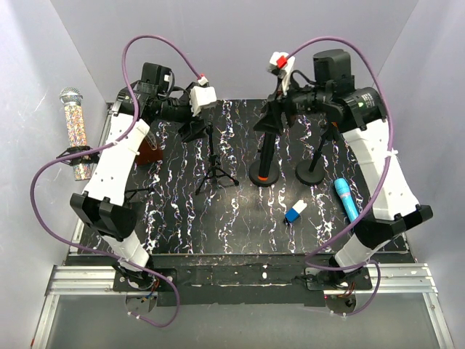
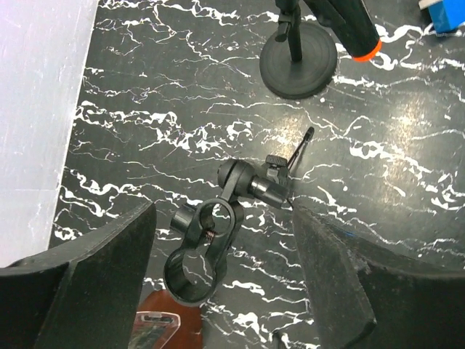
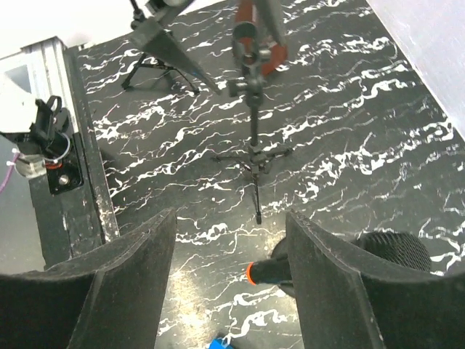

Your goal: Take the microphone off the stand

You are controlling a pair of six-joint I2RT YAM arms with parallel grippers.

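A black microphone [image 1: 265, 149] with an orange ring at its tail sits tilted in a round-base stand [image 1: 261, 177] at mid-table. My right gripper [image 1: 278, 116] is open just above its upper end. In the right wrist view my gripper [image 3: 231, 218] hangs over the microphone's handle [image 3: 272, 270], which passes under the right finger, with its mesh head [image 3: 396, 251] beyond that finger. My left gripper [image 1: 195, 131] is open and empty. In the left wrist view [image 2: 224, 211] it straddles the empty clip [image 2: 200, 254] of a tripod stand. The microphone's orange tail [image 2: 363, 49] shows at the top of that view.
A tripod stand [image 1: 212, 163] stands left of the microphone. A second round-base stand [image 1: 314, 167] stands to the right. A blue microphone [image 1: 346, 198] and a small blue-and-white block [image 1: 294, 212] lie near the right front. A glittery microphone [image 1: 73, 131] sits in the clip of a stand at the left.
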